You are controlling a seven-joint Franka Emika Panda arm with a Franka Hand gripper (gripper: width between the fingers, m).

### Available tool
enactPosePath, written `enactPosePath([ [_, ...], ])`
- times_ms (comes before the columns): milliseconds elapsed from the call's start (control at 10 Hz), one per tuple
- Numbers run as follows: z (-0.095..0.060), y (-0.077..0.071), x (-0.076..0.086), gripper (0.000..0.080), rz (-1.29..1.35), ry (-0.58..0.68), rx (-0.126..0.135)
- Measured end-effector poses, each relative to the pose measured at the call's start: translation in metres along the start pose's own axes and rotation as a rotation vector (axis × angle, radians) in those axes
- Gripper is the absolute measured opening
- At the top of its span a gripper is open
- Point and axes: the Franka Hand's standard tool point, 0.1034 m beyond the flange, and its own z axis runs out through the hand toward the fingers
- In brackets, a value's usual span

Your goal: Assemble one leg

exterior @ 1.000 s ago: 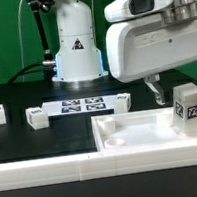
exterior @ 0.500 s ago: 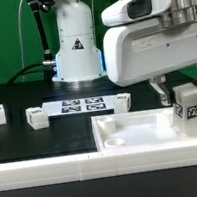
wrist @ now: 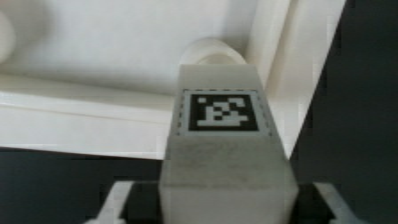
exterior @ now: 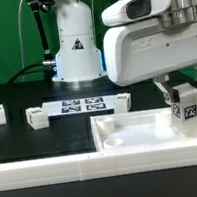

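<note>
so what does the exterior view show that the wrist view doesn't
Only the exterior view: the marker board, several loose legs on the black table, and the arm's base at the back. Only the wrist view: a rounded recess of the panel right beyond the leg. Both: the leg between the fingers of the gripper, at the white panel.

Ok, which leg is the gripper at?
The leg upright on the panel, at the exterior view's right, flanked by the gripper. The other legs lie on the table.
</note>
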Motion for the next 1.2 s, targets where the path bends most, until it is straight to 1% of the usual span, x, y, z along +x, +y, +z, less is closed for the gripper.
enactPosePath([
  [100, 0.000, -0.003, -0.002, 0.0292, 0.137, 0.027, -0.003],
  [200, 0.000, -0.001, -0.003, 0.0292, 0.241, 0.048, -0.010],
  [300, 0.000, 0.000, -0.002, 0.0292, 0.288, 0.061, -0.013],
  [500, 0.000, 0.002, -0.003, 0.0294, 0.448, 0.072, -0.013],
  [800, 0.000, 0.005, -0.009, 0.0294, 0.809, 0.099, -0.008],
  [1200, 0.000, 0.005, -0.012, 0.0297, 1.054, 0.093, -0.017],
])
